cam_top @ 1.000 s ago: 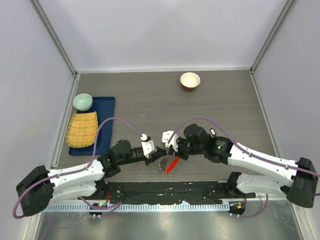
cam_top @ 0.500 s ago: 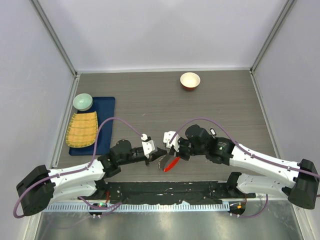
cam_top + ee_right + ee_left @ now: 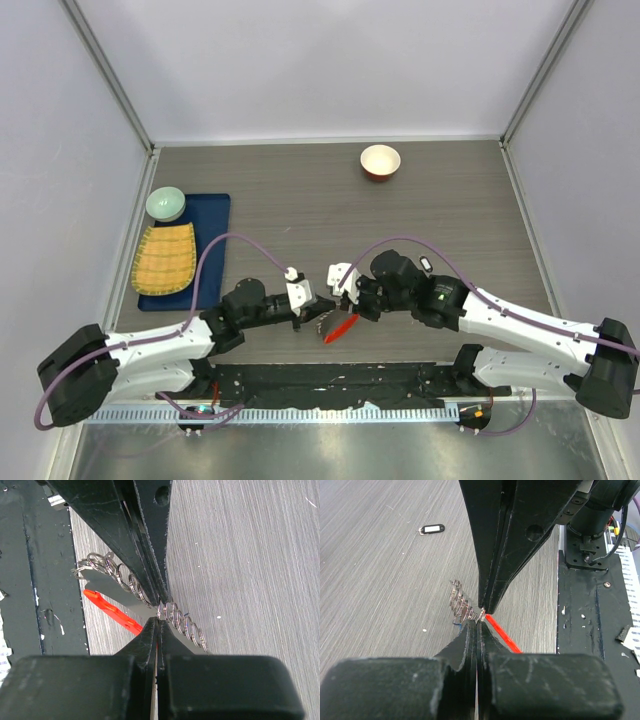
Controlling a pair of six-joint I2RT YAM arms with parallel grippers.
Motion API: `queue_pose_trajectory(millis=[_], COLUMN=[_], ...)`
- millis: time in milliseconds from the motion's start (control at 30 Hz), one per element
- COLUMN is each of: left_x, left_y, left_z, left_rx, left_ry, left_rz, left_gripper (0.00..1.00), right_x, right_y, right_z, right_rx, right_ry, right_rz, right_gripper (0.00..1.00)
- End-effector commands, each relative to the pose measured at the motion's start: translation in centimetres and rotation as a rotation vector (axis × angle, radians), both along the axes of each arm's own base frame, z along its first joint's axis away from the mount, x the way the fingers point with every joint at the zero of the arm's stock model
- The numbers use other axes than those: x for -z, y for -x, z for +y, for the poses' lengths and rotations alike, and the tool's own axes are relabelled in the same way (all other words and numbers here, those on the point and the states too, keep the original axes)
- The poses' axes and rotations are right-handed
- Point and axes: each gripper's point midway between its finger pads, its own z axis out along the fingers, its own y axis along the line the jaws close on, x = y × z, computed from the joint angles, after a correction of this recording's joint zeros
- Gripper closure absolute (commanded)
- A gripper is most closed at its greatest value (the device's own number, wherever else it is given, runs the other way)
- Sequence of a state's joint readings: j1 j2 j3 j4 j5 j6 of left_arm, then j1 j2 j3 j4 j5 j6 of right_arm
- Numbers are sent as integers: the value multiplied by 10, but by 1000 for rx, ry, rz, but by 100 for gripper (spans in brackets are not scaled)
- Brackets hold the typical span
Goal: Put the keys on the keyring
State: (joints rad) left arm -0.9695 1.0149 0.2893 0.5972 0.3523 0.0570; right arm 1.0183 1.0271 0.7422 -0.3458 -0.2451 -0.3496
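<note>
The keyring (image 3: 340, 328) is a red bar joined to a row of silvery rings (image 3: 322, 321), held just above the table near its front edge. My left gripper (image 3: 316, 318) and right gripper (image 3: 346, 306) meet tip to tip there. In the left wrist view my left gripper (image 3: 480, 623) is shut on a ring, with the rings (image 3: 460, 602) to its left and the red bar (image 3: 503, 635) to its right. In the right wrist view my right gripper (image 3: 159, 619) is shut at the same spot between rings (image 3: 184, 621) and red bar (image 3: 113, 611). One of the keys, a black-and-white oval tag (image 3: 432, 528), lies apart on the table.
A red-rimmed white bowl (image 3: 380, 161) stands at the back. At the left a blue tray (image 3: 214, 214) holds a green bowl (image 3: 166, 204) and a yellow mat (image 3: 165, 258). The black base plate (image 3: 330, 385) runs just in front of the grippers.
My left gripper has closed on the rings beside the right gripper's tips. The red bar has shifted slightly left. The right gripper stays shut.
</note>
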Motion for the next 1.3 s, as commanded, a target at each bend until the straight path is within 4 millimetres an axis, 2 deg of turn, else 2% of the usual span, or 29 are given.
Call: queue_pose_trajectory(millis=[0,100,533,600,633,700,800,833,933,967,1067,1100,1200,1267], left_x=[-12,-11,-8,-8,-8,-6,-3,-3,1,0,2,2,1,6], left_y=[2,5,13,15,15,12,0,-3,-12,-14,-20,-21,-25,-28], left_z=[-6,-8,-14,-14,-14,-13,-6,-3,7,9,15,16,19,20], left_rx=[32,51,110,118,121,105,30,14,-46,-59,-87,-94,-105,-116], left_ry=[53,56,48,49,49,44,39,33,6,3,-21,-23,-31,-60], left_rz=[-27,-18,-2,1,-1,-11,-47,-76,-137,-153,-200,-212,-255,-255], left_gripper=[98,94,94,96,100,100,100,100,100,100,100,100,100,100], right_x=[-30,-30,-31,-32,-31,-31,-33,-35,-47,-52,-61,-62,-60,-56], right_y=[-1,-2,-1,-2,-2,-2,-4,-4,-6,-9,-16,-25,-37,-37], right_z=[19,19,21,21,22,21,19,18,13,10,2,-4,-15,-13], right_rx=[-32,-30,-39,-39,-38,-29,-2,6,62,93,185,246,365,380], right_ry=[-122,-120,-131,-133,-134,-132,-133,-136,-164,-175,-193,-183,-160,-159], right_rz=[-38,-39,-43,-46,-45,-41,-31,-28,-19,-25,-13,-33,-29,1], right_gripper=[99,99,99,99,99,99,85,75,60,51,44,43,41,41])
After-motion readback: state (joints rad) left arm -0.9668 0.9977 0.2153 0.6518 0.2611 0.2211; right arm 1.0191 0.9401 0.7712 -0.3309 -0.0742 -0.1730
